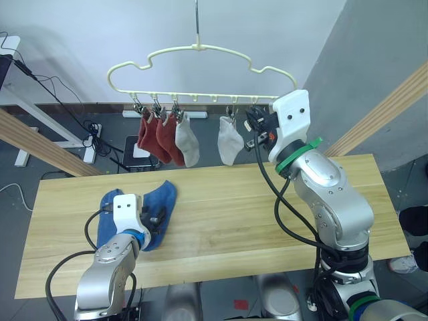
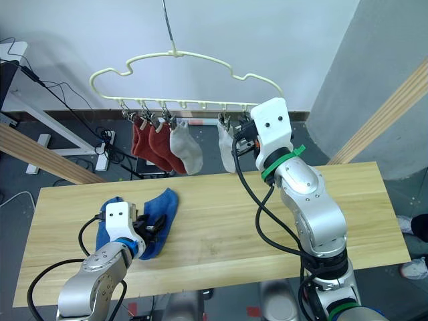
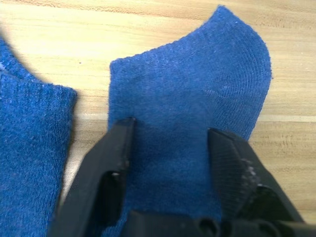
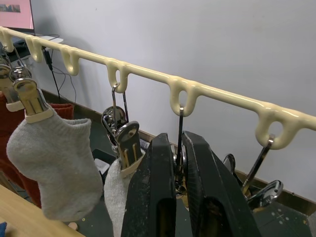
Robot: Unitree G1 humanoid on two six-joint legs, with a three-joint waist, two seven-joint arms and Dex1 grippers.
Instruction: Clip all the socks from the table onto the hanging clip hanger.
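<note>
Four socks already hang from the hanger [image 1: 200, 60]: two red socks [image 1: 157, 137] at the left end of the clip row, then a grey sock [image 1: 187, 142], then a second grey sock [image 1: 230, 140] further right. Two blue socks are left on the table [image 1: 267, 221], near its left end; one [image 1: 160, 200] lies spread toward the far side, the other [image 1: 105, 217] just left of it and partly hidden behind the left arm. The step in hand looks like the fifth sock, worked from both ends at once. The left gripper [image 3: 170, 158] is down on the spread blue sock with its fingers [image 3: 111, 163] apart and planted on the knit either side of a flat strip of cloth, so it is released and grasps nothing yet. The right gripper [image 4: 178, 168] is raised at the right end of the hanger, its fingers nearly together around a metal clip [image 4: 178, 163] that hangs from one of the loops right of the second grey sock; it appears clenched on that clip, probably squeezing it ready. Another free clip [image 4: 261, 190] hangs to the right of it. Next, the left gripper needs to close and pinch up a fold of the sock, ideally near the cuff so an edge stands free, then lift it clear of its neighbour and carry it up and right to the held clip. The soft knit may slip or bunch, and the hanger hangs from a single hook, so it is likely to swing if pushed.
</note>
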